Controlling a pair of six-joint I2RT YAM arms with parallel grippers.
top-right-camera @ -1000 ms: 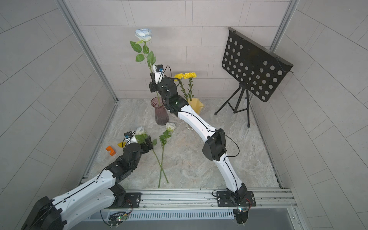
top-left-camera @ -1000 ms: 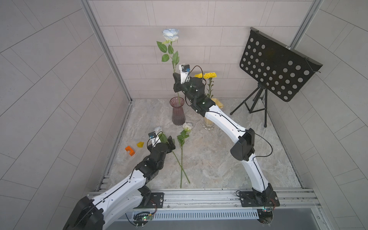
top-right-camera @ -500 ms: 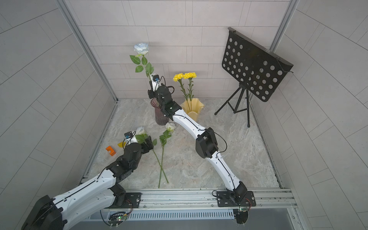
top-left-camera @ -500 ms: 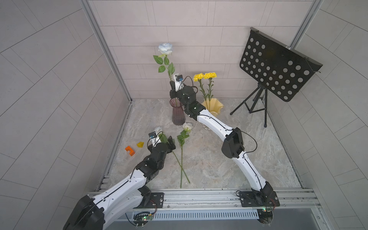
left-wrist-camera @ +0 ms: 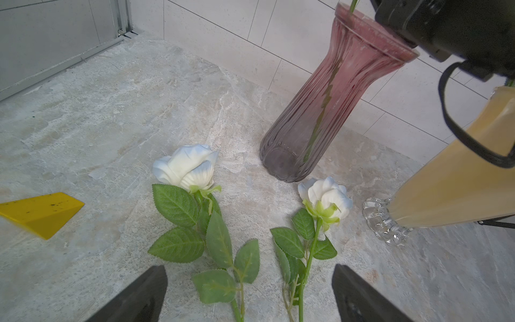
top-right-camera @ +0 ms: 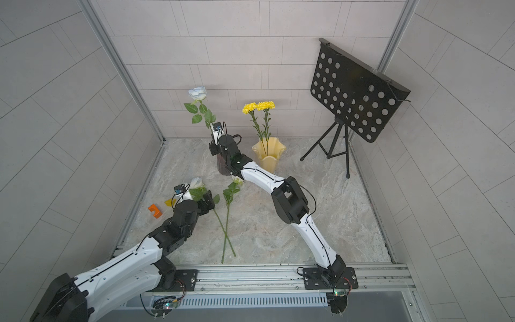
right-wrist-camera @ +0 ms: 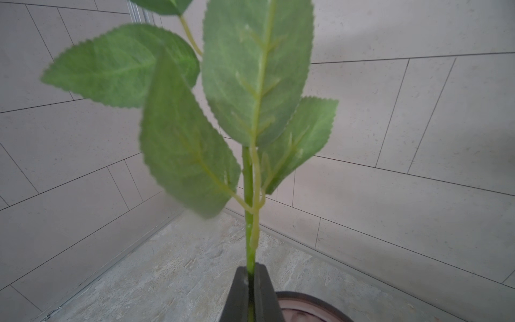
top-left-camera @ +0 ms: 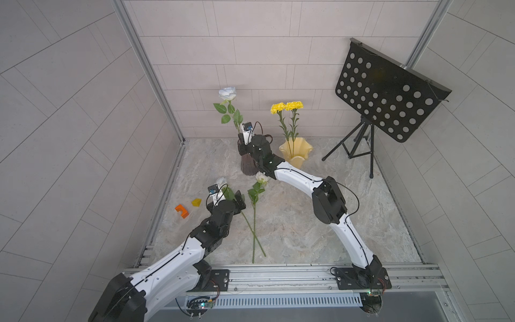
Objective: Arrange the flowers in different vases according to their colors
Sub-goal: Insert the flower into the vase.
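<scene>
**Top views:** The right pincer [top-left-camera: 241, 141] pinches the stem of 1 long-stemmed white rose with green leaves [top-left-camera: 227, 93]. The rose is upright, and its stem enters the smoky purple ribbed glass vase [top-left-camera: 247, 167]. 2 frilly yellow blooms [top-right-camera: 258, 106] stand in the pale yellow ruffled vase [top-right-camera: 269, 163].

**Left wrist:** The left pincer [left-wrist-camera: 250, 299] is spread on either side of the stems of 2 loose white roses [left-wrist-camera: 186, 167]. These lie on the marble-patterned tabletop [left-wrist-camera: 111, 111], near the purple vase. The held stem shows inside the glass.

**Right wrist:** The fingers [right-wrist-camera: 239, 295] are pressed together on the green stem, just above the vase rim.
</scene>
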